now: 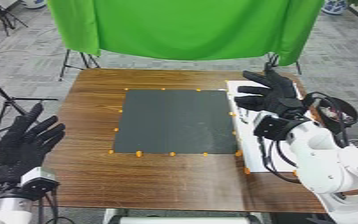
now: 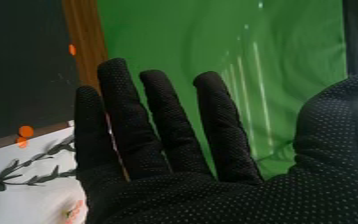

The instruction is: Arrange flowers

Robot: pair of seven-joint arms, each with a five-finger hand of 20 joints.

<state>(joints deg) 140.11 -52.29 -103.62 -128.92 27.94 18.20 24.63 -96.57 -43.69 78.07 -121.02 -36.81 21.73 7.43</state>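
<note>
Right robot hand (image 1: 284, 104): hung above the white sheet (image 1: 254, 156), fingers apart.
Left robot hand (image 1: 20, 152): stood near left, fingers apart.
Leafy sprig (image 2: 47, 177): lay on the sheet, surface's (image 1: 87, 172) right.
Risk: a low sweep could have snagged its stem.

At the desk's (image 1: 87, 172) left side, the white left arm (image 1: 7, 208) has a pale boxy wrist piece (image 1: 39, 175) and a black-gloved left hand (image 1: 21, 152). At its right, the white right arm (image 1: 314, 155) bears dark round marks and black cables (image 1: 341, 120); pale dots speckle the right hand's (image 1: 278, 102) black glove (image 2: 202, 202).
</note>
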